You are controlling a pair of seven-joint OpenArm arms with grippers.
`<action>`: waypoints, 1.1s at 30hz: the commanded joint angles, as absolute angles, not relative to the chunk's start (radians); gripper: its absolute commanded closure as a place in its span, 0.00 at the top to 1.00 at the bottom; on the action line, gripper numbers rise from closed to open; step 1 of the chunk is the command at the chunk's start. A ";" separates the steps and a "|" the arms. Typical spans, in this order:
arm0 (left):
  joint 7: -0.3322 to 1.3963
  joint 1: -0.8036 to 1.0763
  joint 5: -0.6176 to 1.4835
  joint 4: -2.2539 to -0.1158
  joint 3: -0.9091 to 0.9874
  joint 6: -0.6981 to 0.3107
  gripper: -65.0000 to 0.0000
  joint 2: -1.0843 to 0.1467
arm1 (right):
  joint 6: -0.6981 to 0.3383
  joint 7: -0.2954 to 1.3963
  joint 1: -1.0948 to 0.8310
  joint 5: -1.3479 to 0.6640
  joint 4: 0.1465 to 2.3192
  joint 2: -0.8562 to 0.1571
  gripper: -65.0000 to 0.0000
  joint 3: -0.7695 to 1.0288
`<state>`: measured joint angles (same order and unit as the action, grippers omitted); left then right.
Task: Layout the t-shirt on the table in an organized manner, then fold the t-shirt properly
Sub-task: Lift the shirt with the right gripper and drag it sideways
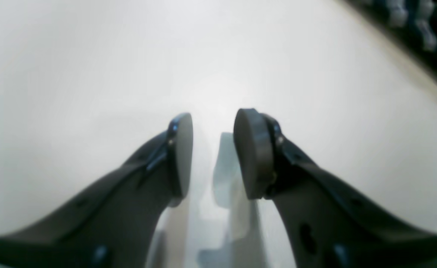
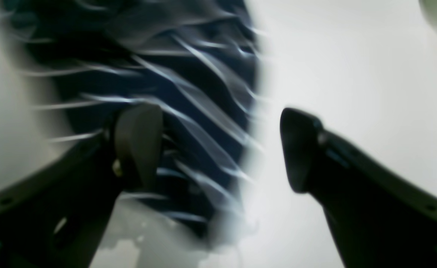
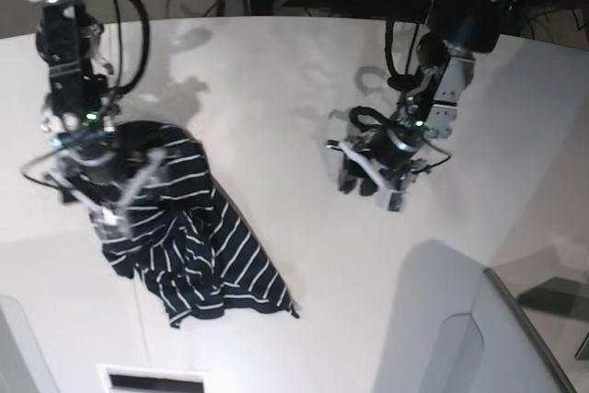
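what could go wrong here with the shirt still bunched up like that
The t-shirt lies crumpled on the table, so a pinch could catch several layers. The right end effector stands open with one finger over the fabric; the blur hides edges. The left end effector is empty, over bare table, far from the shirt.

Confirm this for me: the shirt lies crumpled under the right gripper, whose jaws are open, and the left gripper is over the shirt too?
Not quite. The left gripper is over bare table, well away from the shirt, as the base view shows. The rest stands: the shirt lies crumpled under the right gripper, whose jaws are open.
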<state>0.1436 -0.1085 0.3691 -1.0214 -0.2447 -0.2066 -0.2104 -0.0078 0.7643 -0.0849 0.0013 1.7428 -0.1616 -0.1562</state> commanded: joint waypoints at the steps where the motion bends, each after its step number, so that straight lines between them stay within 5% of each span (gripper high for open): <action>1: 0.136 -0.105 0.377 -1.095 -0.208 -0.211 0.34 -0.216 | -0.002 0.746 -0.051 0.004 1.759 -0.177 0.72 -0.202; 7: 0.211 0.038 0.375 -1.374 -0.070 -0.211 0.33 -0.223 | 0.004 0.743 0.024 0.005 1.728 -0.176 0.72 -0.334; 14: 0.229 0.134 0.375 -1.491 -0.024 -0.209 0.01 -0.223 | 0.004 0.665 0.156 0.004 1.465 -0.173 0.72 -0.398; 21: 0.229 0.148 0.375 -1.483 -0.024 -0.209 0.00 -0.223 | -0.001 0.642 0.236 0.002 1.310 -0.137 0.69 -0.397; 23: 0.229 0.148 0.375 -1.483 -0.024 -0.209 0.00 -0.223 | -0.001 0.642 0.254 0.001 1.287 -0.134 0.55 -0.397; 27: 0.229 0.148 0.375 -1.483 -0.024 -0.209 0.00 -0.223 | -0.001 0.642 0.295 0.004 1.231 -0.113 0.02 -0.389; 33: 0.231 0.148 0.375 -1.483 -0.018 -0.209 0.00 -0.223 | -0.001 0.642 0.417 0.005 1.201 -0.124 0.00 -0.389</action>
<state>0.2539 0.1555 0.3668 -1.4666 -0.0219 -0.2081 -0.2180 -0.0097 0.6689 0.3786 -0.0029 1.1812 -0.1181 -0.3946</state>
